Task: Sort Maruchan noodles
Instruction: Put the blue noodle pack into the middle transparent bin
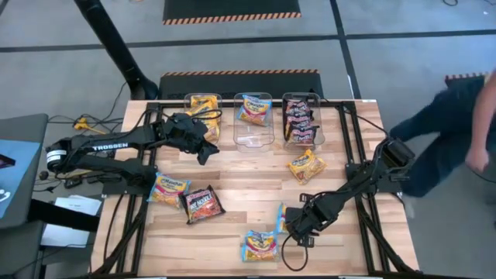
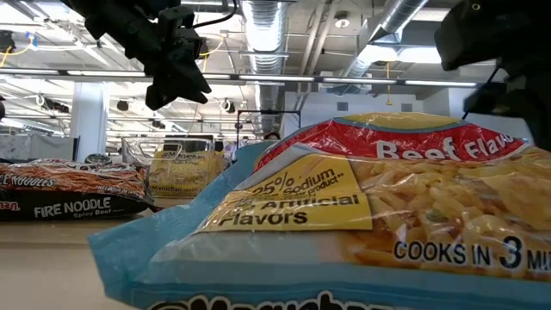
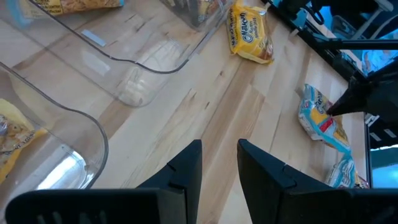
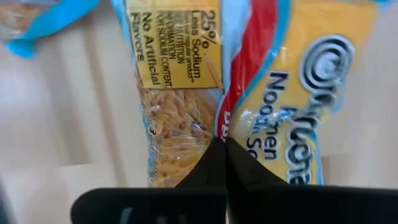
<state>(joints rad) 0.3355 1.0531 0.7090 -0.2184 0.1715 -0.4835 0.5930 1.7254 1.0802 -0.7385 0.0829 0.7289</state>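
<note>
Wood slat table (image 1: pixel 232 186) in a dark frame, industrial hall w/ ceiling ducts behind it, per the low view.

Nearest item: light blue packet (image 1: pixel 261 245) lies at the front edge, filling the low view; "Beef" and "25% less sodium" are legible.

Your right gripper (image 1: pixel 287 219) sits just behind it, fingers pinched together on a second light blue packet (image 4: pixel 249 93); its wrapper bunches up between the tips. Free board to its right, up to the frame rail.

Front left: light blue packet (image 1: pixel 169 187) and black-red packet (image 1: pixel 202 204) lie side by side, edges touching or nearly so.

Mid-table right: a yellow-orange packet (image 1: pixel 307 166), alone, clear wood all round.

Your left gripper (image 1: pixel 206 147) hangs above the table, fingers (image 3: pixel 186 165) a small gap apart, nothing between them, beside the left bin.

Far edge: three clear bins in a row. Left bin (image 1: pixel 202 108) holds yellow-orange, middle bin (image 1: pixel 253 116) one light blue w/ its near half bare, right bin (image 1: pixel 301 116) stacked black-red.

Person in dark clothing (image 1: pixel 457 128), blurred, stands off the table's right side.
</note>
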